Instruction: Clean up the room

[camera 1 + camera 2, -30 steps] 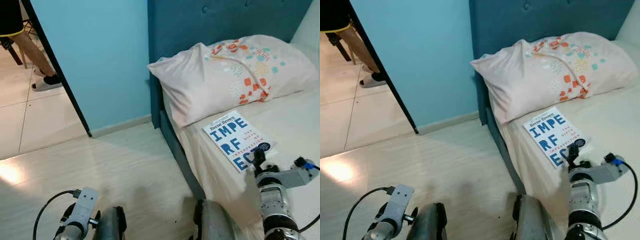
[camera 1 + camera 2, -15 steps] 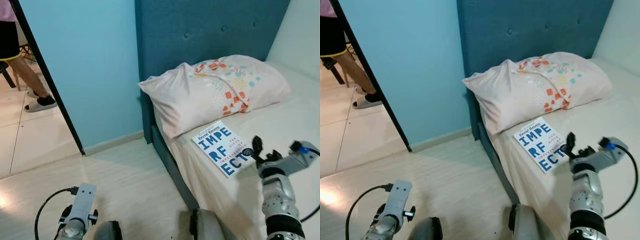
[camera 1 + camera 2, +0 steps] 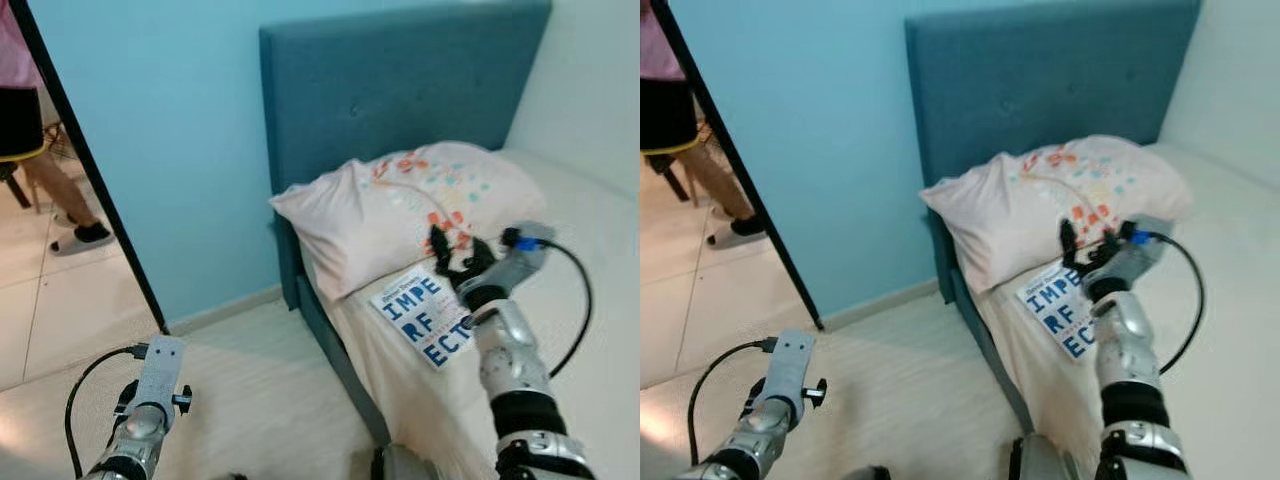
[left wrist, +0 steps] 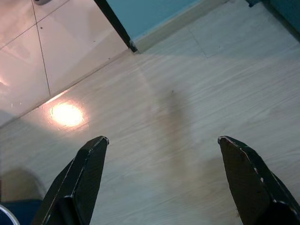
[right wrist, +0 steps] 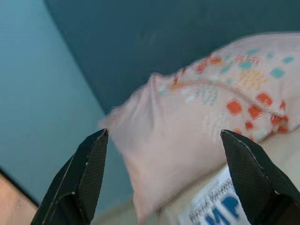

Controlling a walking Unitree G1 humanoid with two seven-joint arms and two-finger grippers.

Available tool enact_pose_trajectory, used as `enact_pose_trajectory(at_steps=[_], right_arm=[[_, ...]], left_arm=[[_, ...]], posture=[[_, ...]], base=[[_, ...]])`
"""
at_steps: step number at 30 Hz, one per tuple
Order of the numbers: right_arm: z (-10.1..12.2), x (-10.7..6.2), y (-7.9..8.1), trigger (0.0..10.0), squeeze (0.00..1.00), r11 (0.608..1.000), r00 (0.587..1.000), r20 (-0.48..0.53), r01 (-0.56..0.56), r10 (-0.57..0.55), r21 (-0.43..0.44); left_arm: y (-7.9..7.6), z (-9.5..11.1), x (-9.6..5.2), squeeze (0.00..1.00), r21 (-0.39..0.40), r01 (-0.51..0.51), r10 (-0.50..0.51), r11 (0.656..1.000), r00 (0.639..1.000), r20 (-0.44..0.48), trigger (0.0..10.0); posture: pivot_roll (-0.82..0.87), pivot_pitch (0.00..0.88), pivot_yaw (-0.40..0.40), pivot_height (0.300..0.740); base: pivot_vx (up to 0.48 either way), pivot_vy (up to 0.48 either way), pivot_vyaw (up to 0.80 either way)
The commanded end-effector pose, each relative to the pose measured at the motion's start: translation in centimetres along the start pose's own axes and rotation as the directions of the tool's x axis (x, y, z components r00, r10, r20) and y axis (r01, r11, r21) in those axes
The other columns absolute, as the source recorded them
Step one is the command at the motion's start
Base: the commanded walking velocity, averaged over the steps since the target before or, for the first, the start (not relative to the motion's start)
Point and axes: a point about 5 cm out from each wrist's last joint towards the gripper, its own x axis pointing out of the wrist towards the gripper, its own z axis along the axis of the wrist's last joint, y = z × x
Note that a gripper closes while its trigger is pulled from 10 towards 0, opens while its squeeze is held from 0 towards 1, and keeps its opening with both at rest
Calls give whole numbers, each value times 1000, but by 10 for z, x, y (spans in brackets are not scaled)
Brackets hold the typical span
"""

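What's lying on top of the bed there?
On the bed lie a patterned pillow against the headboard and a book beside it, partly covered by the right gripper.

The right arm (image 3: 510, 360) reaches forward and up, bent at the wrist, with a black cable looping off it. Its right gripper (image 3: 455, 253) is raised, the two black fingers (image 5: 86, 180) spread wide apart — nothing between them. The left arm (image 3: 140, 430) hangs low at the robot's side; the left gripper (image 4: 161, 180) points down, its fingers also set wide — empty.
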Motion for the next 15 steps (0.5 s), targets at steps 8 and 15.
enact_pose_trajectory(at_steps=[8,15], right_arm=[[-115,-61,0,10000,0,999,880,-475,-39,30,-9],[-148,-95,-3,10000,0,1000,788,-615,11,-14,-8]], left_arm=[[-17,-67,-23,0,-4,66,-65,998,968,-243,10000],[-13,-92,-34,0,47,95,-75,994,942,-328,10000]], posture=[[-10,0,-24,665],[-10,0,-22,685]], base=[[0,0,0],[0,0,0]])
